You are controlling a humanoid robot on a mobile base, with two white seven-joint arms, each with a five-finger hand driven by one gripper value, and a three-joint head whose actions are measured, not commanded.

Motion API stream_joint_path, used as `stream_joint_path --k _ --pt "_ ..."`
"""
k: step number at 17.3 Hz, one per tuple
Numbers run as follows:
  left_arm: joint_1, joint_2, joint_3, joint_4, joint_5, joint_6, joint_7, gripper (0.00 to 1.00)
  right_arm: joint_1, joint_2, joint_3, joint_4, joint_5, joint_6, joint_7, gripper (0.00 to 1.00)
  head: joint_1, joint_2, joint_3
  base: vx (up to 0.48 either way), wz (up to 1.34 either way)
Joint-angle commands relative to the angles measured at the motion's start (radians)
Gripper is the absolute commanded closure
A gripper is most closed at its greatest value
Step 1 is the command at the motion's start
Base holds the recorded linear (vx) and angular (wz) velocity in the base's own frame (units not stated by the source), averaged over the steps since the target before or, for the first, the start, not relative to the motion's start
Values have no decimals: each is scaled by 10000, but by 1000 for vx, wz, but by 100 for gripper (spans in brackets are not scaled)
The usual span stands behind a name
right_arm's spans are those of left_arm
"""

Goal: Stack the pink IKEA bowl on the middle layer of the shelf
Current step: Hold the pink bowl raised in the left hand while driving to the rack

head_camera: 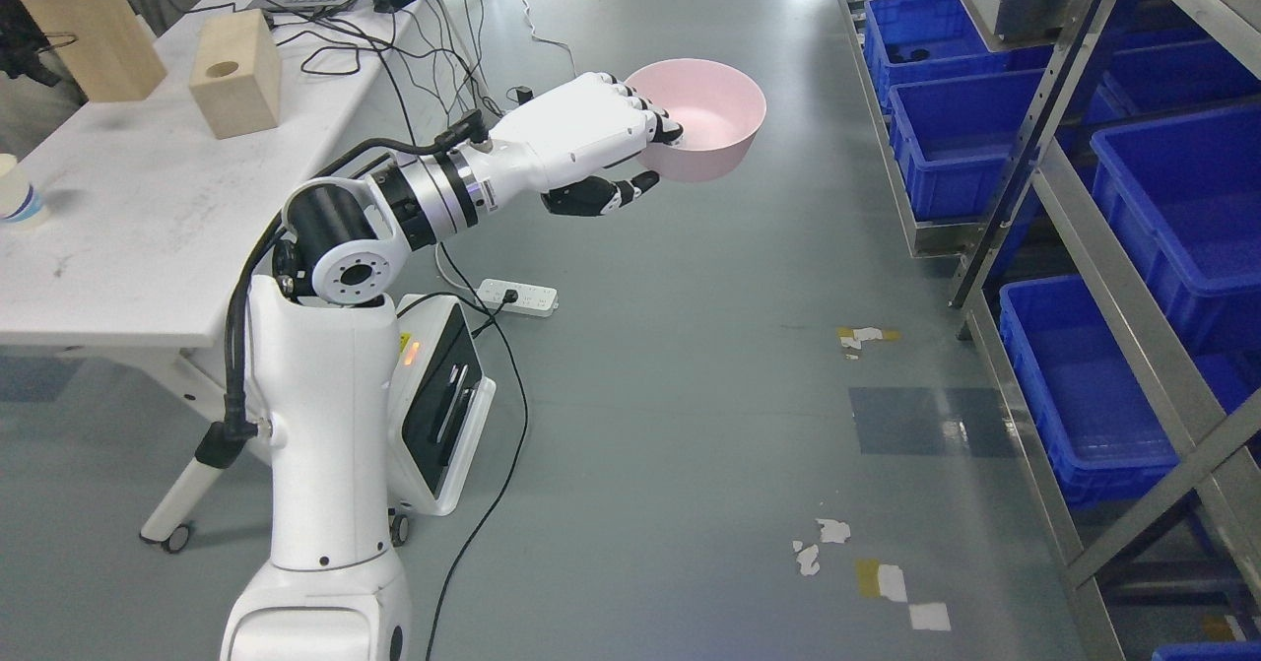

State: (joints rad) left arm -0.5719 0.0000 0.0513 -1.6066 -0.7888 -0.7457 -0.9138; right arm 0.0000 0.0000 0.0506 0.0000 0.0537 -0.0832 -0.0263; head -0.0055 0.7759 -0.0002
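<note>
While the shelf stands well off to the right of the held bowl, the coming move is a carry rightward across open floor. The left hand is closed on the bowl's near rim, fingers inside, thumb beneath. The bowl rides upright in mid-air, above the floor

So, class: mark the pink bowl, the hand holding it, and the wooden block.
pink bowl [724, 109], head view, inner wall.
left hand [591, 134], head view, back of hand.
wooden block [236, 99], head view, front face.
</note>
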Motion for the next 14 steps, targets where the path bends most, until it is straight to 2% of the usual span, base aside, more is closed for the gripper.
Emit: stream_joint_path --k 1,7,14 --pt "-33 174 -405 20 279 2 11 93 231 -175 0 -175 0 4 2 0 0 0 0 322 -158" --pt "-155 174 -897 20 525 2 195 93 231 -175 0 -175 0 4 2 0 0 0 0 252 -115" --pt "-248 174 -989 35 678 2 210 93 231 -175 0 -175 0 4 2 0 0 0 0 119 -125"
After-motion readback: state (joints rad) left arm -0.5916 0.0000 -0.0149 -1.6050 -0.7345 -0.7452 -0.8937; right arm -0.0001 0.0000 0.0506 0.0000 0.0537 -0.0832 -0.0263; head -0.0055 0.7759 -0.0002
